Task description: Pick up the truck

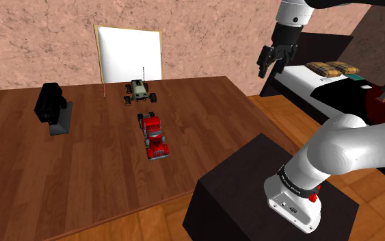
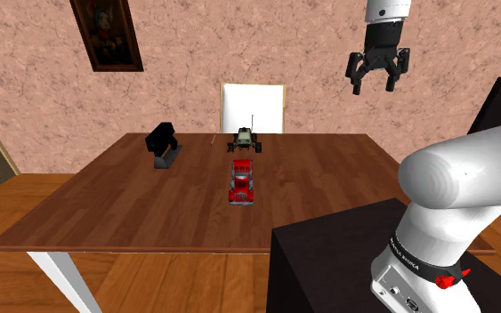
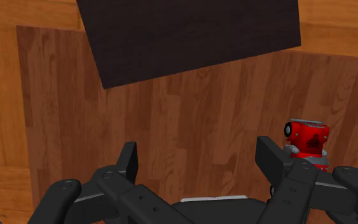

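both fingers [image 3: 128,162] of the pincer [image 3: 197,150] gape wide, touching nothing.

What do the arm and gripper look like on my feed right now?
The arm has rounded white links, dark joints, a black band with white lettering and a small red button. The gripper is all black with two blocky fingers.

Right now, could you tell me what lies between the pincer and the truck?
Nothing: the second exterior view shows the open pincer high up and bare tabletop toward the red truck.
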